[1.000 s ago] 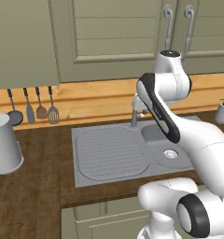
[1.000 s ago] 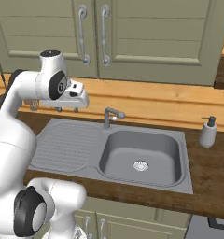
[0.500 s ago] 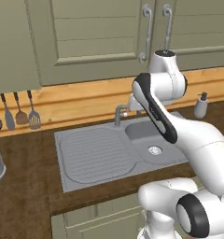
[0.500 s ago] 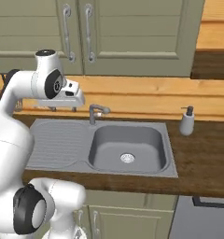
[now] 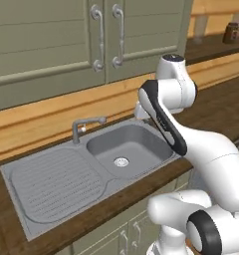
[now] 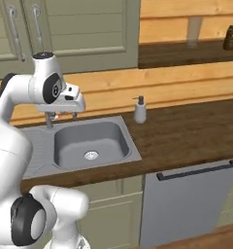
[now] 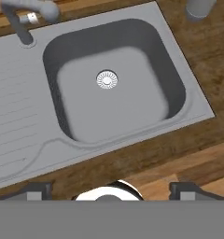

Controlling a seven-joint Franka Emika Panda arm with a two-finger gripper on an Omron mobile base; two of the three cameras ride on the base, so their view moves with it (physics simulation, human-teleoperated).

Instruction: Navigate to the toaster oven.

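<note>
In the left base view the arm covers the sink's point(image 5: 52, 187) right rim and the counter behind it; the cabinet doors point(image 5: 66, 40) run off the top edge. In the hand view the soap dispenser point(image 7: 200, 7) is cut by the top edge; in the base views a small dark object point(image 6: 232, 38) on the far shelf is too blurred to identify.

Both base views flank the sink point(image 5: 122, 149); hand view overlooks it.

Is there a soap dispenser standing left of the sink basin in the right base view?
No, the soap dispenser stands on the wooden counter right of the sink basin.
</note>
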